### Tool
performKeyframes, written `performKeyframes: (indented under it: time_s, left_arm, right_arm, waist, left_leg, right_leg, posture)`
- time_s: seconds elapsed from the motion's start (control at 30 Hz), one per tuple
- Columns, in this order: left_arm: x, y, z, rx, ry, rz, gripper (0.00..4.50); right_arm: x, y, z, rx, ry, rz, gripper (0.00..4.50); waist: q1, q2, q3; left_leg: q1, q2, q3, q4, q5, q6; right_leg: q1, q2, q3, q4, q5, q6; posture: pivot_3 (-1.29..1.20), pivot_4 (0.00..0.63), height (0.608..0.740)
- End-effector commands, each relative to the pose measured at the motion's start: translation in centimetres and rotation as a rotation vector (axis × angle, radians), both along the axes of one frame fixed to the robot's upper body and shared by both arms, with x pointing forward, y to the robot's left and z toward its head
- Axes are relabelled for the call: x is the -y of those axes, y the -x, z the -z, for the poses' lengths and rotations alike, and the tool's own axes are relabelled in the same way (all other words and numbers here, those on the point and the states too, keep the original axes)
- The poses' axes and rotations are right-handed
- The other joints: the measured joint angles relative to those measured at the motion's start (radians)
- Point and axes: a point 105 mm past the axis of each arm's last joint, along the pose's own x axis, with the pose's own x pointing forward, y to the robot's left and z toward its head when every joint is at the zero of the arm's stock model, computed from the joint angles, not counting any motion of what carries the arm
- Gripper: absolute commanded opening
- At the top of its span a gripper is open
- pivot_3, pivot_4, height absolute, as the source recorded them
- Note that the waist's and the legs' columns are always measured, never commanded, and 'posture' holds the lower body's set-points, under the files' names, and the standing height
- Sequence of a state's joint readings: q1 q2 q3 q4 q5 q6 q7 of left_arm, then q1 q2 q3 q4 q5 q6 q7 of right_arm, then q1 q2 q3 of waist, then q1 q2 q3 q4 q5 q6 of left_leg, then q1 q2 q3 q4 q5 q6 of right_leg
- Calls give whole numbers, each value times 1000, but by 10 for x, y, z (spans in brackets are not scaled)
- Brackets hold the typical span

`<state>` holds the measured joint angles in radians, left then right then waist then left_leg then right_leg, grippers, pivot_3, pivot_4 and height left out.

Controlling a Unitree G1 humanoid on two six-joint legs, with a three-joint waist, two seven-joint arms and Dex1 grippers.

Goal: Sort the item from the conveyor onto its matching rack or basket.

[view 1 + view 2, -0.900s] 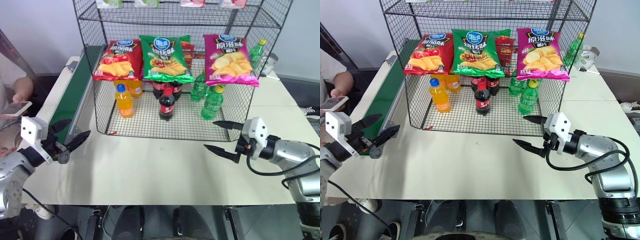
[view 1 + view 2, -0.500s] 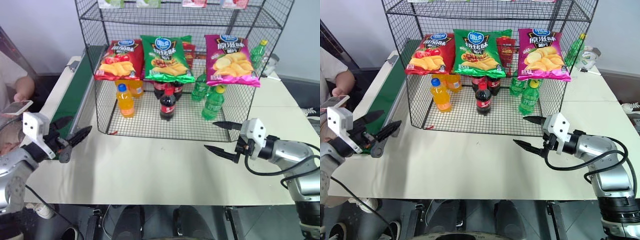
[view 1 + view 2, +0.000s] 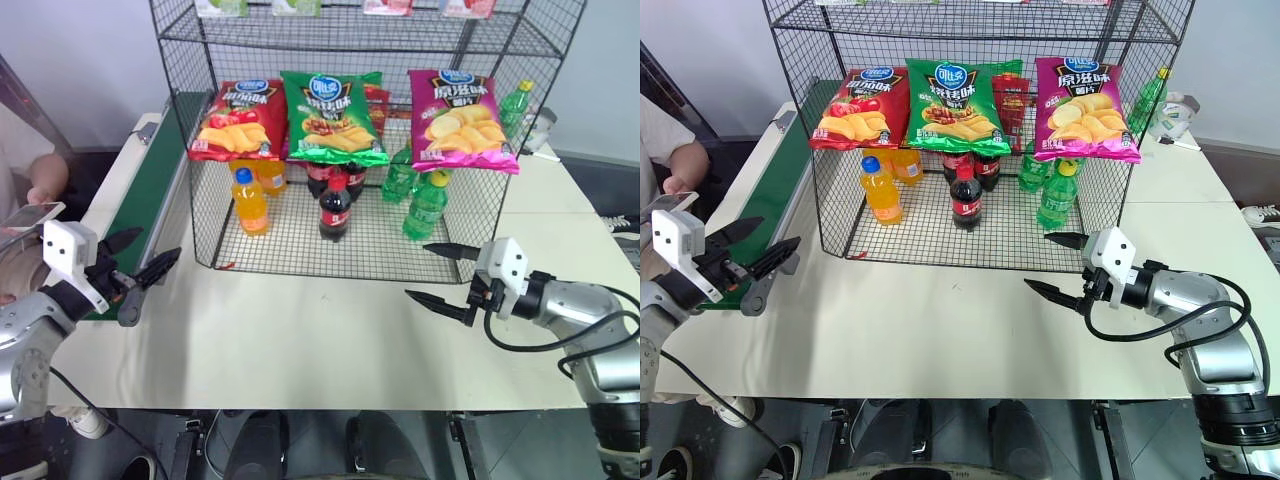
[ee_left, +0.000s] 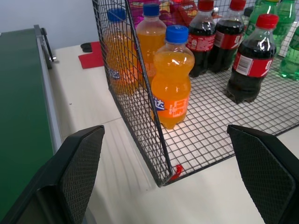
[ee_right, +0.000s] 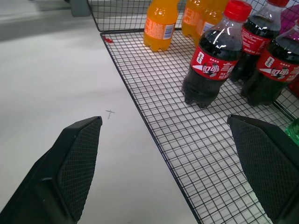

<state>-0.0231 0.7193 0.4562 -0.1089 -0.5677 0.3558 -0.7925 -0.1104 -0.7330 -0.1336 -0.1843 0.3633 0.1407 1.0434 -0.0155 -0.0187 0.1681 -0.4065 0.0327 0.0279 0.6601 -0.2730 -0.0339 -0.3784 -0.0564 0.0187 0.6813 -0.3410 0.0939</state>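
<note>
The green crisp bag (image 3: pixel 333 117) is hanging on the rack (image 3: pixel 200 190) at upper centre, well apart from both wide-spread, empty end effectors: left (image 3: pixel 137 275), right (image 3: pixel 438 274).

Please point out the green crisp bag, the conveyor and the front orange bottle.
green crisp bag (image 3: pixel 332 118), left eye view, bag's middle.
conveyor (image 3: pixel 152 190), left eye view, green belt.
front orange bottle (image 4: pixel 172 79), left wrist view, bottle's body.

Cream table (image 3: pixel 300 340), mostly bare at 6 o'clock. Black wire rack (image 3: pixel 340 255) sits on it at 12, mesh floor flat on the top. Conveyor (image 3: pixel 150 190) w/ dark green belt runs along the table's 9–10 o'clock edge, just beside rack. Small red bit (image 4: pixel 176 172) at rack's near corner.
</note>
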Motion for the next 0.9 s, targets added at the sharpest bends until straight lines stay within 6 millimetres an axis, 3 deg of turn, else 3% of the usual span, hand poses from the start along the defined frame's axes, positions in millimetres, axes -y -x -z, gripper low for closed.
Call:
performKeyframes:
  time_s: [0.03,0.9]
  left_arm:
    - [-2,0,-9,45,-34,-8,4500]
    - [5,3,-4,58,-43,1,4500]
  right_arm:
    - [1,-3,-8,44,3,3,4466]
    - [-3,-10,-8,72,40,-32,4466]
  waist:
    - [0,0,0]
    - [0,0,0]
  left_leg:
    - [0,0,0,0,0,0]
    - [0,0,0,2,0,1]
  right_leg:
    - [0,0,0,0,0,0]
    - [1,0,-1,0,0,0]
  posture:
    - [0,150,739]
    - [0,150,739]
